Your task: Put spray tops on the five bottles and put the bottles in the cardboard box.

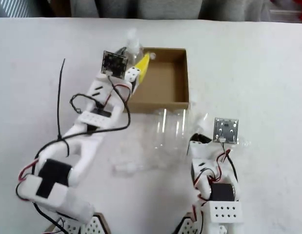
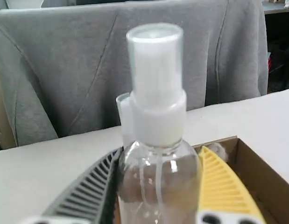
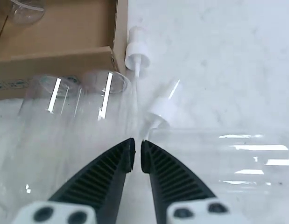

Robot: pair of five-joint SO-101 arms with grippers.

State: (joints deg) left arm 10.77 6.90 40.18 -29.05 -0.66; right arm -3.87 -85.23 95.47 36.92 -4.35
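The left gripper pinched an upright bottle with its spray top already on, at the far corner of the cardboard box. The right gripper sat low over the table, jaws pressed almost together on nothing, between one clear bottle and another, both lying down. A loose spray top lay just beside the box's near corner.

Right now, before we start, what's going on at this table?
The left pincer is shut on a clear plastic bottle with a white spray top, holding it upright at a corner of the brown cardboard box. The right pincer sits shut and empty low over the white table, among clear plastic bottles lying on their sides in front of the box. A loose white spray top lies beside the box's corner.
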